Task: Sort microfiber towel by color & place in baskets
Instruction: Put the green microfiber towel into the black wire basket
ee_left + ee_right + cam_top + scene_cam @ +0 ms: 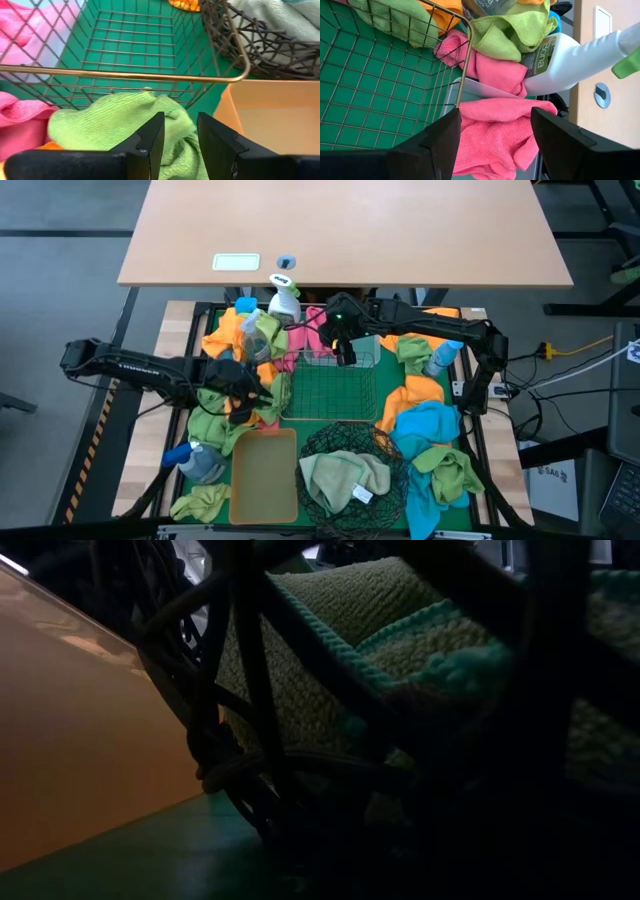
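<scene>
High view: left gripper point(243, 388) at the left side of the wire basket point(330, 392), above a heap of green, orange and pink towels. Right gripper point(343, 348) at the far edge of the same basket, over the clear basket point(487, 91) just behind it. Tan bin point(265, 480) on the near side, left of the round black basket point(330, 442); a pale green towel point(345, 475) inside the round one. Wire basket and tan bin without towels.

Left wrist view: fingers point(150, 142) a narrow gap apart, a green towel point(115, 117) showing in the gap and beneath, just outside the wire basket rim. Not clamped on the cloth, merely poised over it.

Right wrist view: fingers point(435, 137) spread wide, holding nothing, directly above a pink towel point(490, 132) lying in the clear basket. A white spray bottle point(570, 60) just beyond, against more pink and green cloth.

Low view: tan bin wall on the left, round black basket beside it, pale green towel visible through the mesh.
</scene>
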Controlling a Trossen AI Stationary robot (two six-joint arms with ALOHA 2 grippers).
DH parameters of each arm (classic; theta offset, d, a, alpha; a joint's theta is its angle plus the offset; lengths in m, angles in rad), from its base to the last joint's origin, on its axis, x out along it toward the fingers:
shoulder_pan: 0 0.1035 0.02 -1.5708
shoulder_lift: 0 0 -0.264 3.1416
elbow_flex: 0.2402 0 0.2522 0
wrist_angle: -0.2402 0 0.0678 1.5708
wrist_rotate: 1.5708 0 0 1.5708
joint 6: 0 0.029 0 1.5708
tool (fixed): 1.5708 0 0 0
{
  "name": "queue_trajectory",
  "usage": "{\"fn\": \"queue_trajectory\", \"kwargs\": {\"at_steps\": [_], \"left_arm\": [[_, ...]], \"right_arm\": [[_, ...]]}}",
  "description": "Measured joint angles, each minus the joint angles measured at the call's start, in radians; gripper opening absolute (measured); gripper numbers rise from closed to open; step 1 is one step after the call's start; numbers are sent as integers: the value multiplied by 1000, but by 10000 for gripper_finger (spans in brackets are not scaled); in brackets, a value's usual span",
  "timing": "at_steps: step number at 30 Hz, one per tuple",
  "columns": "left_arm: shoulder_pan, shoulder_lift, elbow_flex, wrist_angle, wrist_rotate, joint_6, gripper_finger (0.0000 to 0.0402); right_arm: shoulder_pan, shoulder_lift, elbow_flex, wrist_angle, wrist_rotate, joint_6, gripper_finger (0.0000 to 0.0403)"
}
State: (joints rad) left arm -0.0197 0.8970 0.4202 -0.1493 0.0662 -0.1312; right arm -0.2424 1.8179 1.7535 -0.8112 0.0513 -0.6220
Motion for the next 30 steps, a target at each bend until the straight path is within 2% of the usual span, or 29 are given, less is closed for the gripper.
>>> {"fn": "queue_trajectory", "kwargs": {"at_steps": [7, 14, 23, 30], "left_arm": [[-26, 0, 0, 0, -52, 2, 110], [-28, 0, 0, 15, -62, 1, 110], [-27, 0, 0, 16, -54, -182, 110], [-28, 0, 0, 5, -55, -188, 110]], "right_arm": [[0, 0, 0, 0, 0, 0, 238], [0, 0, 0, 0, 0, 0, 238], [0, 0, 0, 0, 0, 0, 238], [0, 0, 0, -1, 0, 0, 238]]}}
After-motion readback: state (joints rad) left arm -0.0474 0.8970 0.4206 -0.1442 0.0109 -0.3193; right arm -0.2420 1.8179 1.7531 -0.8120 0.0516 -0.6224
